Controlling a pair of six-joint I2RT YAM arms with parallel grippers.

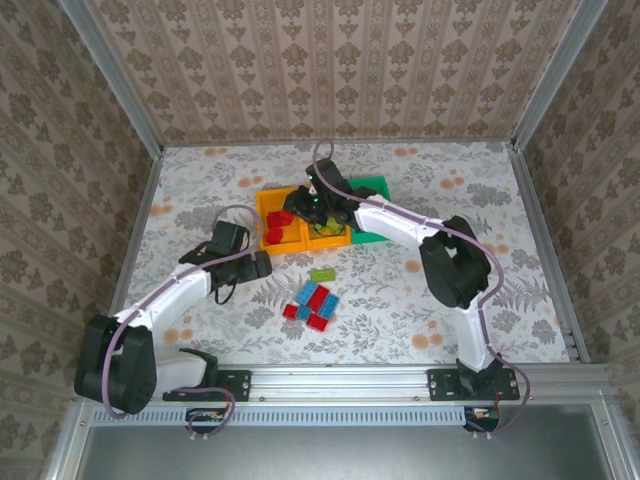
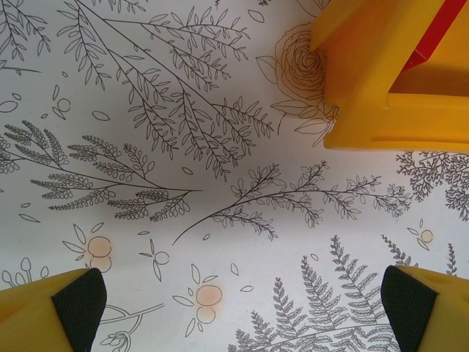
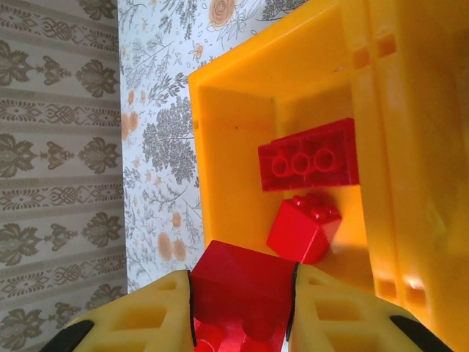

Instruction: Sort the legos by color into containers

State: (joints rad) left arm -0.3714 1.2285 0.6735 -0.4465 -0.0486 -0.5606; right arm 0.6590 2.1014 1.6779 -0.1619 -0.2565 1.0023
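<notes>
**A:** Legos [image 1: 312,300] first: how many are loose?

**B:** A small heap of red and light blue ones lies on the bench [image 1: 200,180], toward the middle of its near edge. One lime green brick [image 1: 322,274] sits just beyond the heap. I'd judge the sort begun but far from finished.

**A:** Take me left to right.

**B:** The left end effector [image 2: 242,301] hangs released, its fingers wide apart over bare bench with nothing between them. It is just beside a corner of the left orange bin [image 1: 268,215].

**A:** And that bin?

**B:** It is taking the reds. The right wrist view shows two red bricks [image 3: 311,155] lying inside. The right end effector [image 3: 242,323] is above the bin, opening to release a third red brick [image 3: 238,282].

**A:** What about the middle orange bin [image 1: 328,240] and the green bin [image 1: 375,190]?

**B:** They are joined on to the right, in a row about mid-bench. The right arm covers much of them, so I cannot tell what the green bin holds, though lime green bricks show in the middle one.

**A:** What remains?

**B:** As I read it, this red one has to be dropped in. Then the heap's reds, the blues and the green brick need sorting.
</notes>
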